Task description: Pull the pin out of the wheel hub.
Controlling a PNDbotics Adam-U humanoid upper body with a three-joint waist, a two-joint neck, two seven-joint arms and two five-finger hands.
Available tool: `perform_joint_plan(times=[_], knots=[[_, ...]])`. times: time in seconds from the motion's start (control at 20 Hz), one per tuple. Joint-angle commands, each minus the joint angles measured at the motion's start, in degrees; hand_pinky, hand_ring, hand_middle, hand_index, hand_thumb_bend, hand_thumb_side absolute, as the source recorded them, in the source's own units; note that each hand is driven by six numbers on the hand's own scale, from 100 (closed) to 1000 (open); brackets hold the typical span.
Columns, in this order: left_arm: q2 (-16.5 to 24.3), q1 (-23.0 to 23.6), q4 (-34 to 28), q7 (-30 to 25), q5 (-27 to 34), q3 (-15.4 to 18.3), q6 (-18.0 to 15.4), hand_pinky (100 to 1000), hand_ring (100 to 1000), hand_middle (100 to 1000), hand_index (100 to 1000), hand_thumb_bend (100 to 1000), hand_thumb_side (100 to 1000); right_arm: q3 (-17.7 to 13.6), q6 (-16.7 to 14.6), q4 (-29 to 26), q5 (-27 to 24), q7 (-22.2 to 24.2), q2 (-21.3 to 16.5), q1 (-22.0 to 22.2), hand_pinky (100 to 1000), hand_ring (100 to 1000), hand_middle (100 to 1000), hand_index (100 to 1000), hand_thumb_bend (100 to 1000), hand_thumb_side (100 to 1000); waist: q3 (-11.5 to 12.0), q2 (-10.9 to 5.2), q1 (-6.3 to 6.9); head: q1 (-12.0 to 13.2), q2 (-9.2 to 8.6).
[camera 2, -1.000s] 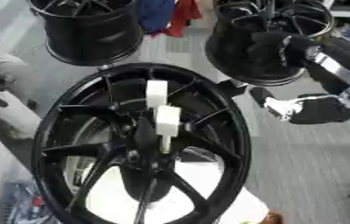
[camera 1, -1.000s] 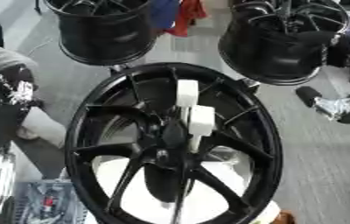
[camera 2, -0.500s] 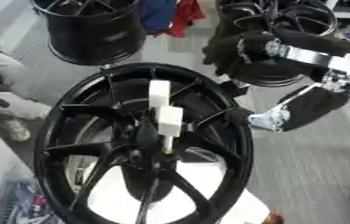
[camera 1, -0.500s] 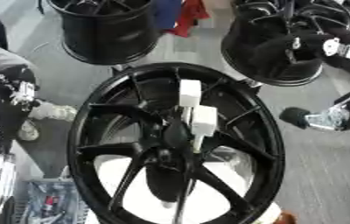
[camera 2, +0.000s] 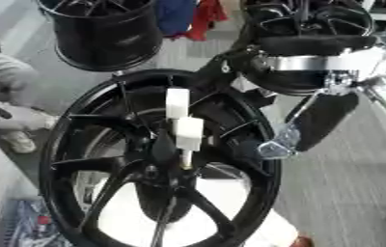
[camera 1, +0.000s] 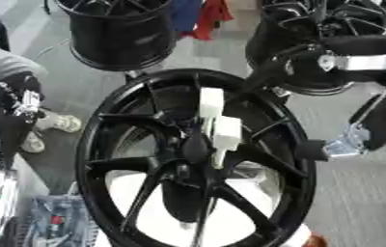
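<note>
A large glossy black spoked wheel hub (camera 1: 195, 159) fills the frame's centre, two white blocky pins (camera 1: 216, 126) standing out near its middle. The right hand (camera 2: 281, 142) reaches in from the upper right beside the rim; whether its blurred fingers are open I cannot tell.

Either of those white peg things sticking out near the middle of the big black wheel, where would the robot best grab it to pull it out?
Probably by the white block of the pin, which stands proud of the wheel hub and its spokes, with open space on either side for fingers. Coming from the right seems easiest, since the right hand is already at the rim there. Its thin lower end runs into the hub and offers little to hold.
</note>
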Motion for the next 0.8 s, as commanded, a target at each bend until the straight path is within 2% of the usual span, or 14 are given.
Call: perform_joint_plan(times=[0.05,0.8], knots=[[1.40,-0.49,-0.93,-0.14,-0.18,-0.13,-0.11,448,614,639,781,226,599,0.42,-0.57,1.98,1.96,1.45,1.00,-2.09,880,904,889,956,372,306,0.11,-0.60,0.16,-0.30,0.26],[1.14,-0.51,-0.95,-0.25,-0.12,-0.24,-0.15,448,613,639,781,226,599,2.92,-3.74,13.48,8.84,3.35,8.47,-5.63,879,893,868,959,356,314,0.31,-0.45,0.49,-0.80,0.26]])
